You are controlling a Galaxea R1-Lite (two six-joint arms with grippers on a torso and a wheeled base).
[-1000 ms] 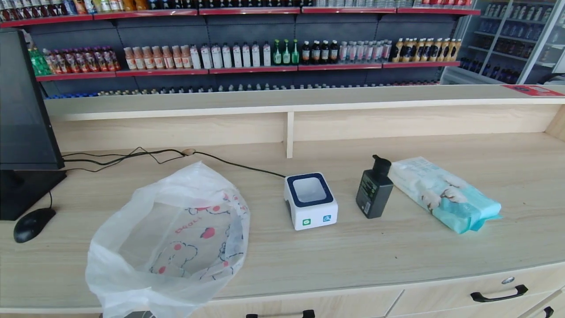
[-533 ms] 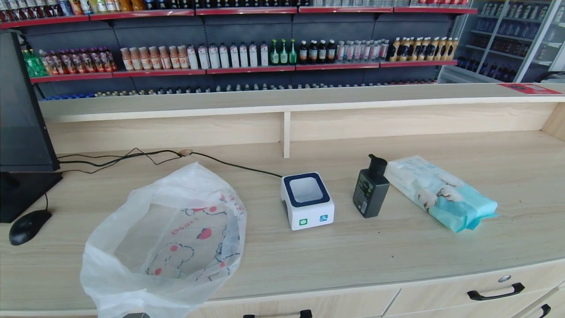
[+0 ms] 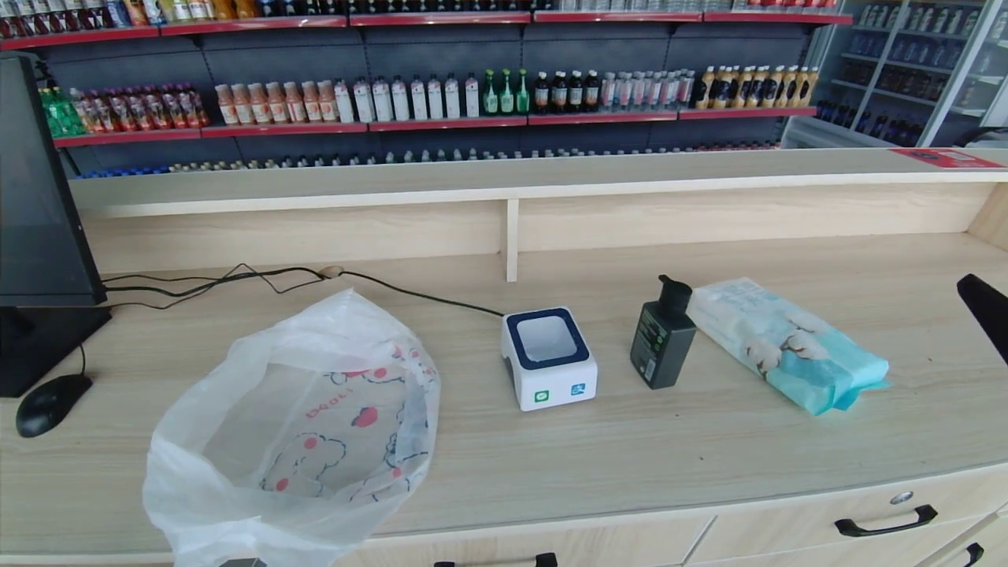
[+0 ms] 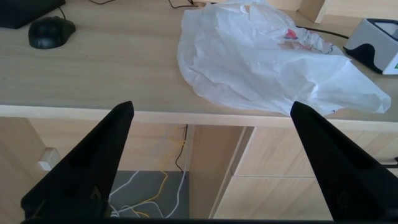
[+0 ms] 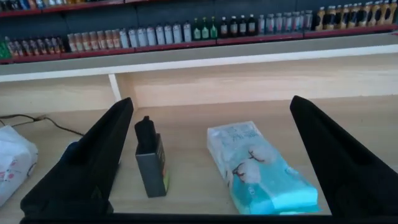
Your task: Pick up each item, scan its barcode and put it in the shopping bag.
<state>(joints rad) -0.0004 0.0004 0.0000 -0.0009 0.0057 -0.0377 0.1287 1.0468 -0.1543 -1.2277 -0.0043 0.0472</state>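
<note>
the dark pump bottle point(image 3: 663, 335) stands upright on the table point(image 3: 630, 457), just right of the white scanner point(image 3: 549, 357). it is close against the soft tissue pack point(image 3: 787, 344), which lies flat on its other side. the shopping bag point(image 3: 299, 425) sits open-mouthed at the table's left, with neither item in it. the task looks to be at its very start, with nothing lifted and nothing scanned.

the right hand point(image 5: 211, 102) is spread wide and empty, off toward the table's right side and facing the bottle and pack. the left hand point(image 4: 211, 106) is also wide open and empty, low by the table's front edge near the bag.

the next move probably calls for the right hand to close on the bottle's body without tipping it into the pack. it would then turn the bottle's label toward the scanner window.
</note>
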